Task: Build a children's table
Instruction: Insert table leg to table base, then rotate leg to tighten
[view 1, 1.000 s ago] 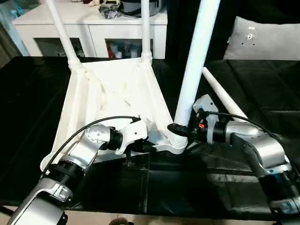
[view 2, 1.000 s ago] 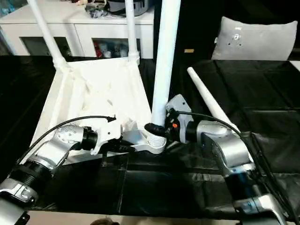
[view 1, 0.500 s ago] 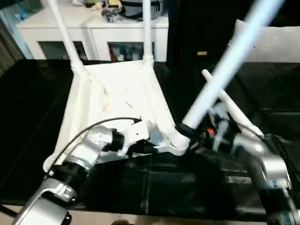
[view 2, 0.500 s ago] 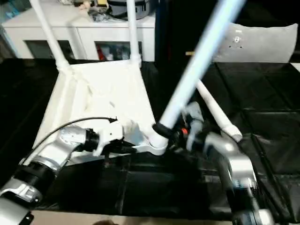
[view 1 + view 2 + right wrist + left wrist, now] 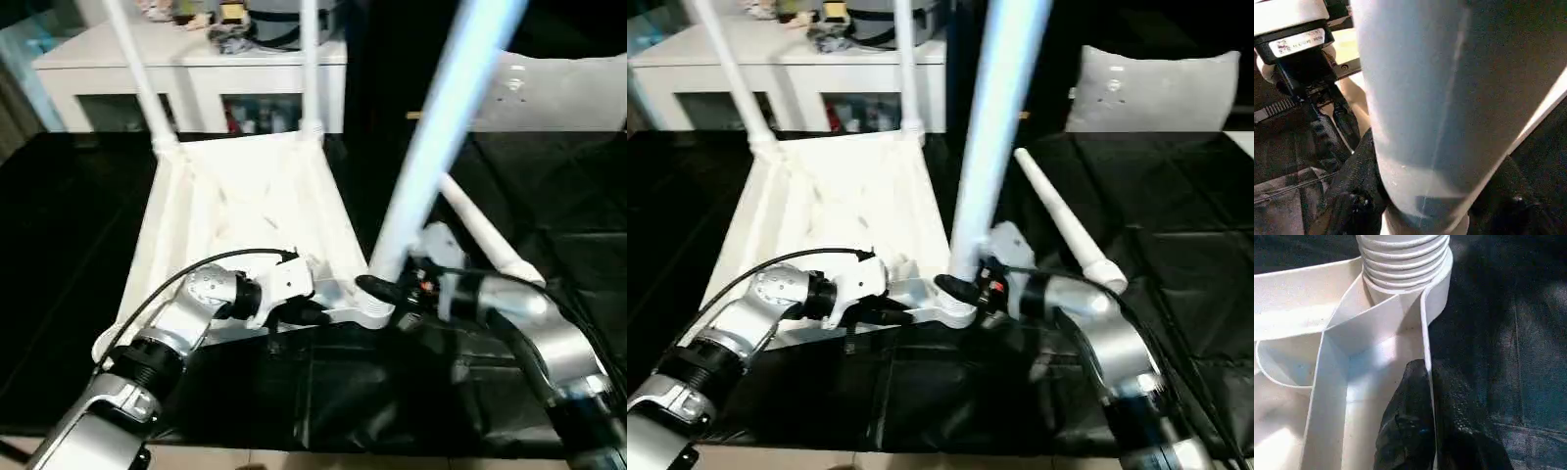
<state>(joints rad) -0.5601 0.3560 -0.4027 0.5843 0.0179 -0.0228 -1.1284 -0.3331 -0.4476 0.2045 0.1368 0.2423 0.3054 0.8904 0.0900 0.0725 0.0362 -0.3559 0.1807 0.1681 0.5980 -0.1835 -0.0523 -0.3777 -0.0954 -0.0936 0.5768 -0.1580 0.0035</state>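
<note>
Here the right gripper [image 5: 384,290] is clamping the third leg [image 5: 431,147] above its corner socket [image 5: 370,311], best kept upright while threading, as the closed left gripper [image 5: 312,315] is pinching the tabletop [image 5: 245,201] rim.

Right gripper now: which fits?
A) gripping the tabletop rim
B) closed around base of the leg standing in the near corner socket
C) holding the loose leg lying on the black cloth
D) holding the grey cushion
B: the right gripper clamps the leg just above its socket.
</note>
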